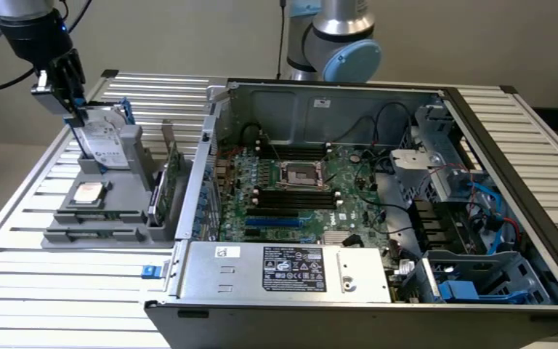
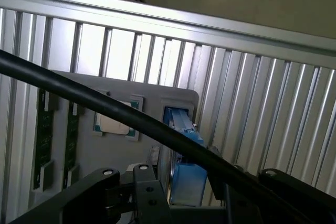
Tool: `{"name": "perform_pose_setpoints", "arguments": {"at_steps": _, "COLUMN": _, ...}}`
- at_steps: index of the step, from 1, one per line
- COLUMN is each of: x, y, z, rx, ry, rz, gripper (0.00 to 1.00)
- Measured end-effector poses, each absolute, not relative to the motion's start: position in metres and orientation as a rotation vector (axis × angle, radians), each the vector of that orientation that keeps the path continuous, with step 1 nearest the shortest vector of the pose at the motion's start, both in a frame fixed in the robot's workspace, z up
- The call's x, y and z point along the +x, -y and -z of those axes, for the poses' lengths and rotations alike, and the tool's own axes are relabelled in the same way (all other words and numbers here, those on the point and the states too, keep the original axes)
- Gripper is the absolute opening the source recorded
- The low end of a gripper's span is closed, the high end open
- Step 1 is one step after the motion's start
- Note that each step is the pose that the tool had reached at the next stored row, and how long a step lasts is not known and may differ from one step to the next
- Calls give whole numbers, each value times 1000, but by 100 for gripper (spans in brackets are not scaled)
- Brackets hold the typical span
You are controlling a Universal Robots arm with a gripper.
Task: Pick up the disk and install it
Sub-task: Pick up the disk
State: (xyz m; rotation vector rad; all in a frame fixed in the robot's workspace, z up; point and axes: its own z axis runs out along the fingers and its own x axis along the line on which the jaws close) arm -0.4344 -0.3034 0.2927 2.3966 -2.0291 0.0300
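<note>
**Gripper at the disk, disk in its stand**

At about 10 o'clock in the exterior view: the gripper [image 1: 70,102], right at the top edge of the disk [image 1: 104,143]. Cannot tell whether closed on it or only placed around it.

Stands upright in a slot of the grey parts holder [image 1: 95,234], blue carrier edge upward, probably to offer a narrow edge for a grasp from above. Not lifted out yet, by the look of it.

At 6 o'clock from the disk, flat on the same holder: the CPU chip [image 1: 87,193]. At 3 o'clock, on edge: the green circuit cards [image 1: 169,182].

Farther toward 3 o'clock: the open computer case [image 1: 318,109], side panel off for access. In its 5 o'clock corner, a drive cage [image 1: 473,287] with blue carriers, probably the kind of place for such a disk.
</note>
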Motion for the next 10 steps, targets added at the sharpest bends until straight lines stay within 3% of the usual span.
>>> {"name": "perform_pose_setpoints", "arguments": {"at_steps": 10, "x": -436, "y": 304, "z": -283, "rx": 2387, "ry": 2041, "rz": -32, "gripper": 48}}
